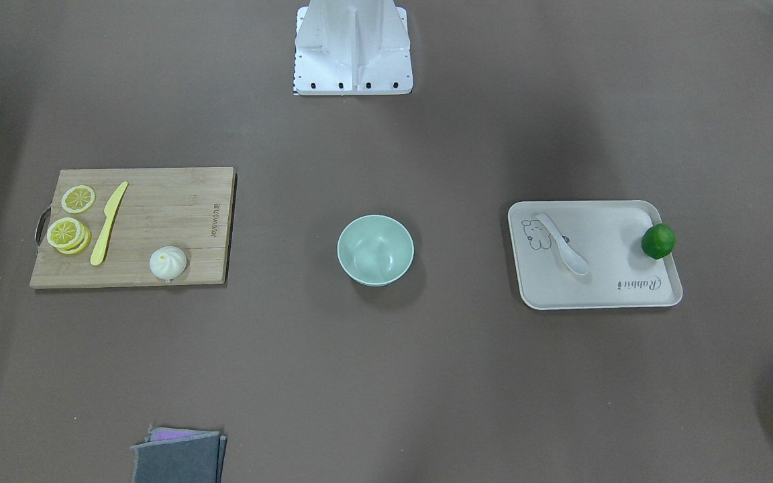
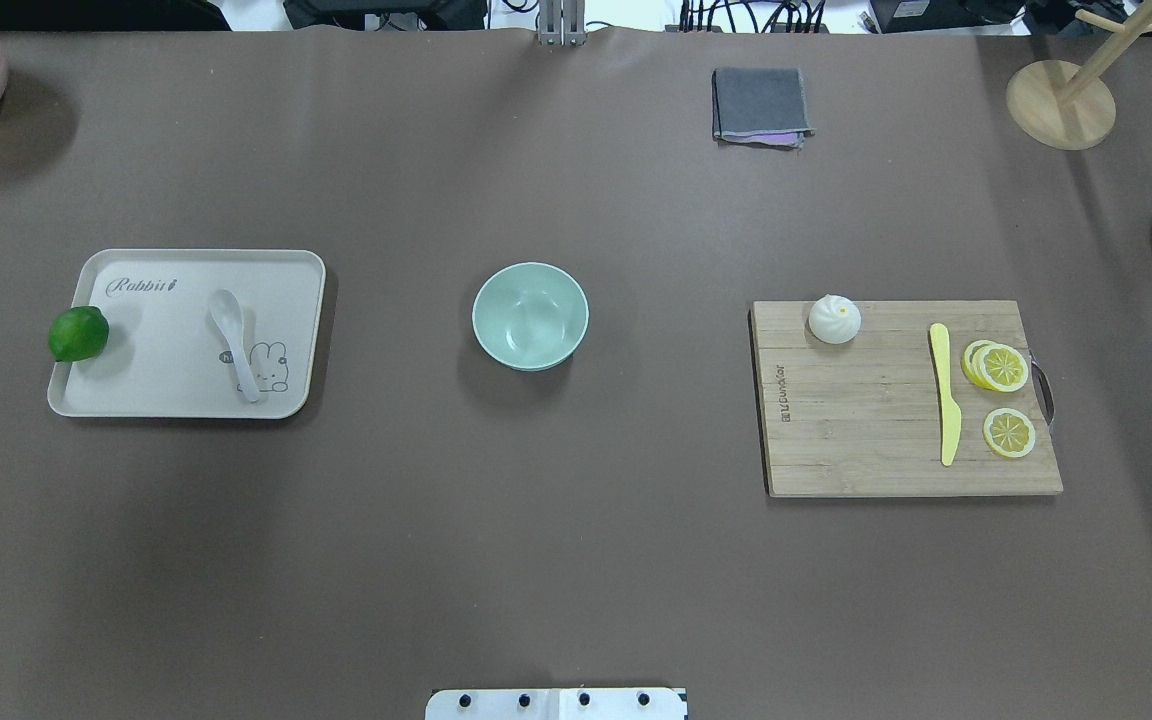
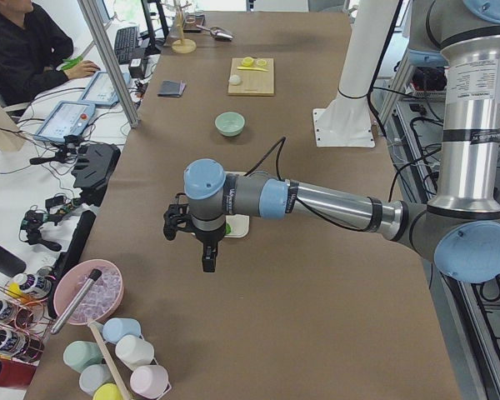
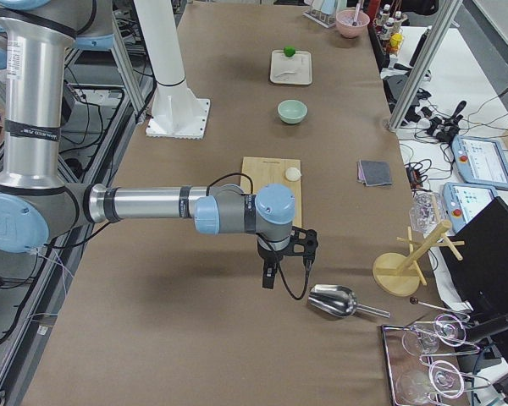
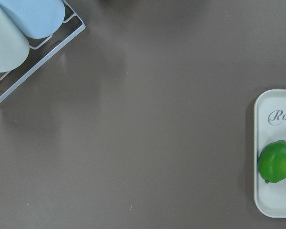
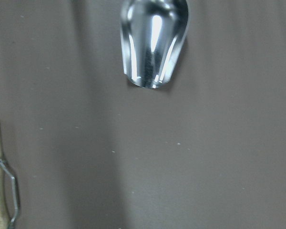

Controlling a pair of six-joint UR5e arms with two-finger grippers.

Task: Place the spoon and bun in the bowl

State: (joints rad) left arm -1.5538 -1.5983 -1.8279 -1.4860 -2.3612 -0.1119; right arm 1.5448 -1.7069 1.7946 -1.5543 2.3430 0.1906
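**Bowl empty: 0 of 2 items in**

Bowl [image 2: 530, 318] sits upright at mid-table with nothing inside it, so I judge the task not yet begun. The spoon [image 2: 234, 340] lies on the robot's left of the bowl, well apart from it. It rests flat on the tray [image 2: 136, 390] with its scoop toward the far edge and its handle toward the robot. The bun [image 2: 834, 319] sits on the robot's right of the bowl, also well apart, at the board's [image 2: 866, 420] far corner nearest the bowl, pleats up.

Farther out from the bowl on the left, a lime [image 2: 78, 333] rests at the tray's outer rim. Farther out on the right, a knife [image 2: 946, 405] and lemon slices [image 2: 1002, 368] lie on the board.

Neither item is touched. The left gripper [image 3: 207, 262] hangs above bare table beyond the tray, on the side away from the bowl. The right gripper [image 4: 269, 279] hangs beyond the board, near a metal scoop [image 6: 154, 43]. Both appear only in the side views, so I cannot tell whether their fingers are apart or together.

What is left, in my judgement, is 2 full pick-and-place moves. The left arm is nearer the spoon and the right arm nearer the bun.
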